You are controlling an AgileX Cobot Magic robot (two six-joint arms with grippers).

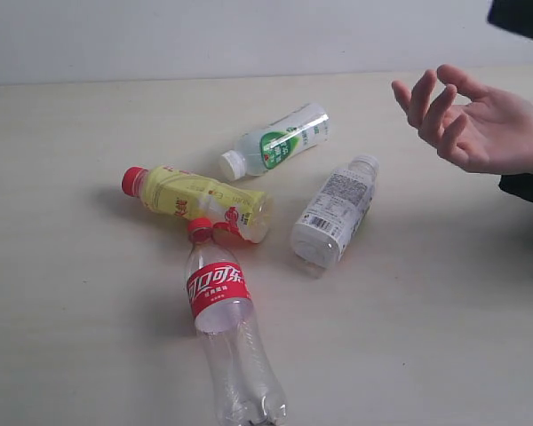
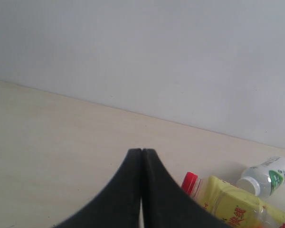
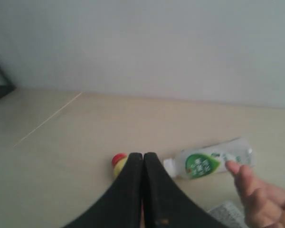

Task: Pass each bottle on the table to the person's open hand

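Four bottles lie flat on the beige table (image 1: 71, 337). The clear one with red label and red cap (image 1: 224, 319) is nearest the front. Behind it lies the yellow-labelled red-capped bottle (image 1: 200, 202), also in the left wrist view (image 2: 232, 204). The green-white labelled bottle (image 1: 275, 142) is farther back and shows in the right wrist view (image 3: 206, 162). The white-labelled bottle (image 1: 335, 213) lies right of centre. An open hand (image 1: 471, 120) hovers at the upper right. My left gripper (image 2: 142, 153) and right gripper (image 3: 143, 156) are both shut and empty; only the right one appears in the exterior view.
A pale wall (image 1: 249, 35) runs behind the table's far edge. A dark sleeve (image 1: 524, 18) reaches in at the right edge. Fingers of the person's hand (image 3: 256, 194) show beside the green-labelled bottle in the right wrist view.
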